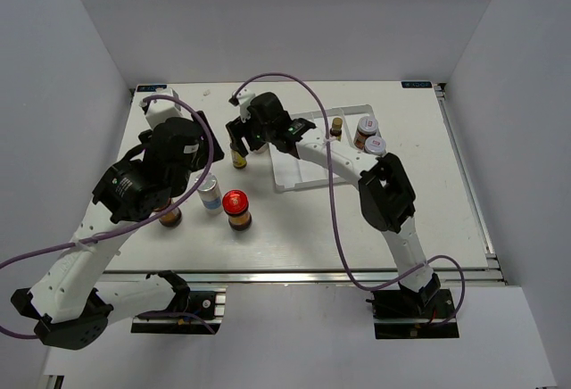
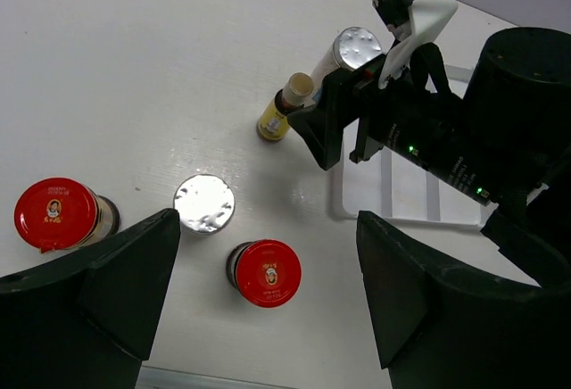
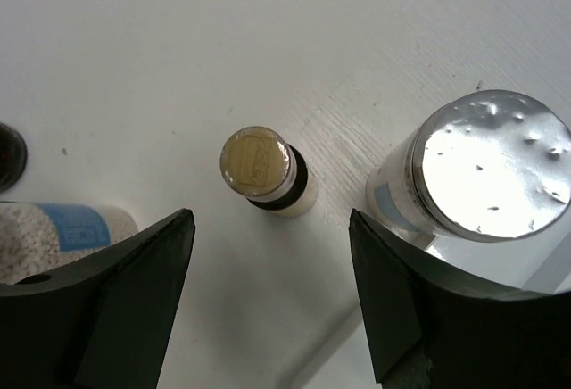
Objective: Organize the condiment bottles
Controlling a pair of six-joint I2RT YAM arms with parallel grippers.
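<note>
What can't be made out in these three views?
Top view: the left arm hides the lid of one red-lidded jar.
Top view: the right gripper covers one silver-capped shaker.
Right wrist view: a dark object cut by the left edge, unidentifiable.
Right wrist view: the edge and a finger crop a blue-labelled bottle; cap unseen.

White links (image 1: 71, 268) and bulky matte-black joint housings (image 1: 385, 194) form both arms; a purple cable (image 1: 332, 202) loops along each; the left gripper (image 2: 268, 219) has broad black wedge-shaped fingers (image 2: 107, 273); tiny green lights (image 2: 411, 150) dot the right arm's wrist.
</note>
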